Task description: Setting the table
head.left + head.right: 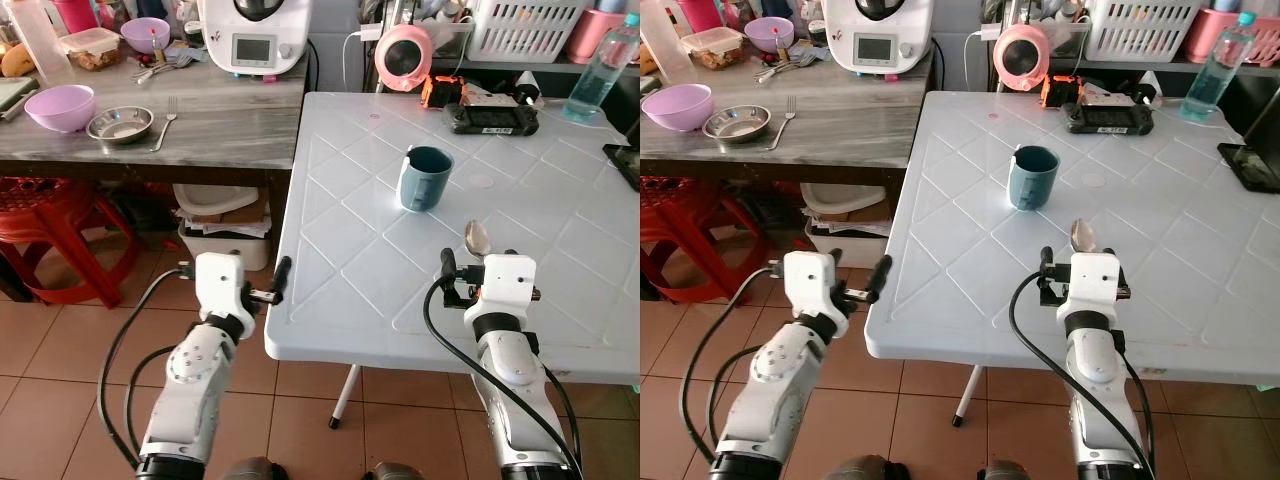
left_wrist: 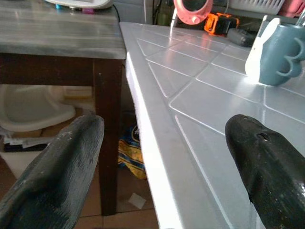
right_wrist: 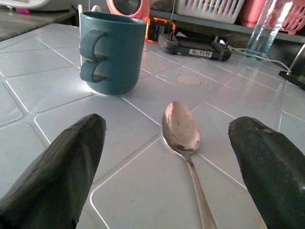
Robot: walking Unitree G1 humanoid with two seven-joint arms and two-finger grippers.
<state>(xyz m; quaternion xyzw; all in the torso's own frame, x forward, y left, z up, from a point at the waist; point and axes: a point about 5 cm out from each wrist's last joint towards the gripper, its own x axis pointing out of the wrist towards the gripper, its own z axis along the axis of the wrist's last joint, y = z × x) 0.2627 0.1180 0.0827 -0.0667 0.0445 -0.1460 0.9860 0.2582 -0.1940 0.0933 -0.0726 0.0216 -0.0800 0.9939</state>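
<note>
Spoon handle hidden behind right wrist; phone cut off.

A cup stands on the table. A spoon lies in front of it, a bit right. Bowls sit on the counter left, maybe beside a fork.

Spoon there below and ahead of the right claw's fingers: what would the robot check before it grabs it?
1. Right claw open: ok.
2. Spoon lies below and ahead of its fingers, apart from both: ok.
3. Spoon flat on the white table, bowl toward the mug: ok.
4. Mug stands apart from the spoon: ok.
5. Left claw open at the table's edge, holding nothing: ok.
6. Spoon's handle end, hidden under the wrist: cannot tell.
</note>
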